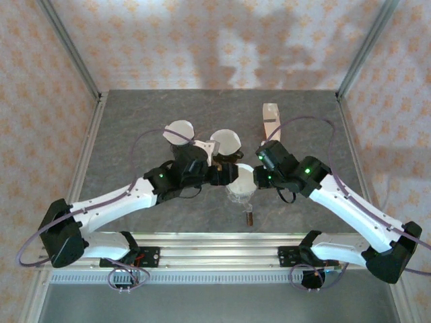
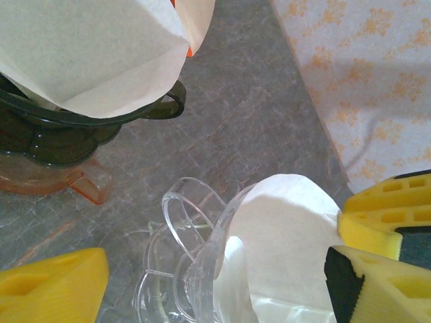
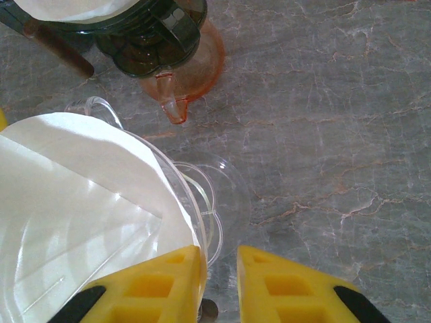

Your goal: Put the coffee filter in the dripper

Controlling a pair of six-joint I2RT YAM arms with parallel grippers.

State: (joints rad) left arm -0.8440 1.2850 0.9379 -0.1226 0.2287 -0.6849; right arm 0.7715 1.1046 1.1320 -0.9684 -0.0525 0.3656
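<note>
The clear plastic dripper [image 1: 240,195] stands at the table's middle between both arms. The white coffee filter [image 1: 242,176] sits inside it, its rounded top edge above the rim. In the left wrist view my left gripper [image 2: 215,282] is open. Its yellow fingers [image 2: 57,286] stand wide on either side of the dripper [image 2: 182,269] and filter [image 2: 289,235] and touch neither. My right gripper [image 3: 219,259] is at the dripper's right side [image 1: 259,176]. Its jaws are narrow, astride the clear rim [image 3: 202,242], one finger against the filter [image 3: 81,195].
Behind stand two other drippers with white filters [image 1: 180,131] [image 1: 225,142]; one is dark green [image 3: 151,33] above an orange one [image 3: 202,60]. A pale box [image 1: 271,120] stands at back right. A small brown object [image 1: 249,217] lies in front of the clear dripper.
</note>
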